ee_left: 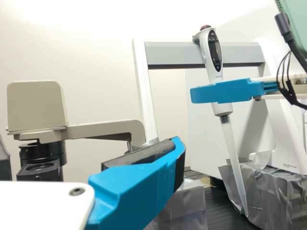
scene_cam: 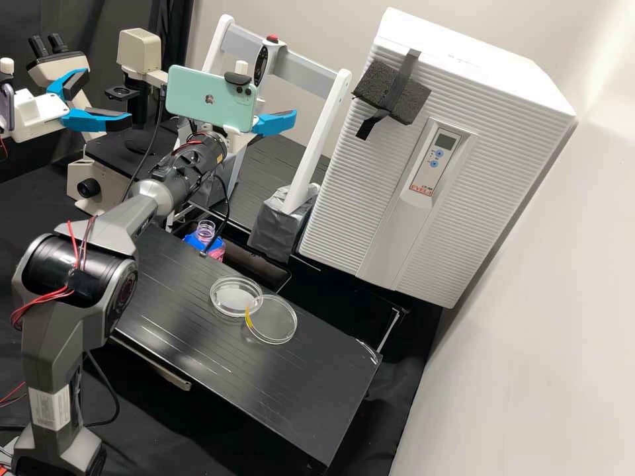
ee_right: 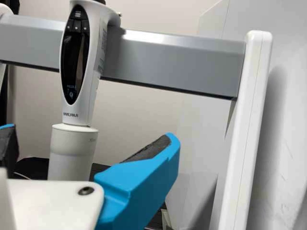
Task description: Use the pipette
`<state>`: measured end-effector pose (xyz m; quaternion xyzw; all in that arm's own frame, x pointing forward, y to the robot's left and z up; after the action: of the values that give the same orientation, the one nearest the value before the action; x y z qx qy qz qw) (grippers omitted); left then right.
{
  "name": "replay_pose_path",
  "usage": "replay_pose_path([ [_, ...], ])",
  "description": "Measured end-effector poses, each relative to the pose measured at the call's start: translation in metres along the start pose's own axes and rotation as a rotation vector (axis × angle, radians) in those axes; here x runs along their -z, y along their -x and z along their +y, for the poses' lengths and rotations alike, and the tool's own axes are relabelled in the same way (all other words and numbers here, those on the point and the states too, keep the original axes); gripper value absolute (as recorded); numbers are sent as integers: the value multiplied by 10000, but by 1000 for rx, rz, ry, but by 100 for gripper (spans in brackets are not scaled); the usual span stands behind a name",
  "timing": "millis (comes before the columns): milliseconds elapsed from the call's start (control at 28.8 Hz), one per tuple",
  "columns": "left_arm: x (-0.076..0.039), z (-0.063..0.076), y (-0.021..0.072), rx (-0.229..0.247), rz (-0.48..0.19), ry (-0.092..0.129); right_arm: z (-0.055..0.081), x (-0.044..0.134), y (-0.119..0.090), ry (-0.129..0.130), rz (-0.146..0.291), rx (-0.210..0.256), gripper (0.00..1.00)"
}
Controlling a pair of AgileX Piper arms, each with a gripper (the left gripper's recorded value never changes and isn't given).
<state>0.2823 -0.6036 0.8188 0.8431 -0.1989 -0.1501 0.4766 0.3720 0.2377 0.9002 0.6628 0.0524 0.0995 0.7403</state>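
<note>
Pipette (ee_right: 79, 72) hangs upright off the stand rail (ee_right: 168, 62), smack between the right gripper's (ee_right: 90, 136) spread jaws, not pinched yet; left gripper's (scene_cam: 102, 96) gaping too, well apart.

The big white ribbed cabinet (scene_cam: 370, 198) stands at the back right of the black bench (scene_cam: 165, 436). Just right of the cabinet a plain cream wall (scene_cam: 549, 344) runs toward the camera, with a brighter patch of light beside the cabinet's top corner. Behind the cabinet is another pale wall (scene_cam: 317, 33) — in the left wrist view it glows brightest toward its top. Far left of the cabinet hangs a dark curtain (scene_cam: 175, 39). The cabinet's front carries a grey control panel (scene_cam: 436, 158), and a block of dark foam (scene_cam: 391, 82) is strapped to its upper edge. In front of the cabinet, lower down, a black ribbed board (scene_cam: 278, 377) lies on the bench.
</note>
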Motion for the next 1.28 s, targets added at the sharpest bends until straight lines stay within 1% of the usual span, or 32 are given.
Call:
replay_pose_path([
  [139,0,0,0,0,0,0,9,-3,-2,-27,-8,-4,0],
  [208,1,-6,4,2,0,3,5,-8,-4,-31,-11,-4,0],
  [243,6,-8,6,3,2,5,1,-12,-7,-26,-13,-3,0],
  [312,14,-14,11,7,-1,-3,-8,-19,-12,-16,-16,-1,0],
  [347,14,-17,13,8,-1,-3,-8,-20,-12,-19,-17,-1,0],
  [451,17,-20,16,10,-2,-6,-3,-20,-13,-10,-20,-3,0],
  [729,24,-19,16,9,0,-5,-7,-31,-16,-24,-30,-3,0],
  [798,24,-19,16,9,0,-5,-7,-31,-16,-24,-30,-3,0],
  [868,24,-19,16,9,0,-5,-18,-38,-22,-16,-31,-1,0],
  [903,24,-19,16,9,0,-5,-25,-42,-25,-8,-32,1,0],
  [1007,32,-18,17,10,-1,-11,-35,-38,-34,-2,-31,2,0],
  [1041,36,-17,17,10,-2,-14,-41,-31,-40,-2,-29,3,0],
  [1180,41,-16,18,10,0,-15,-46,-11,-55,-4,-24,3,0],
  [1284,41,-16,18,10,0,-15,-52,-10,-55,-4,-24,11,0],
])
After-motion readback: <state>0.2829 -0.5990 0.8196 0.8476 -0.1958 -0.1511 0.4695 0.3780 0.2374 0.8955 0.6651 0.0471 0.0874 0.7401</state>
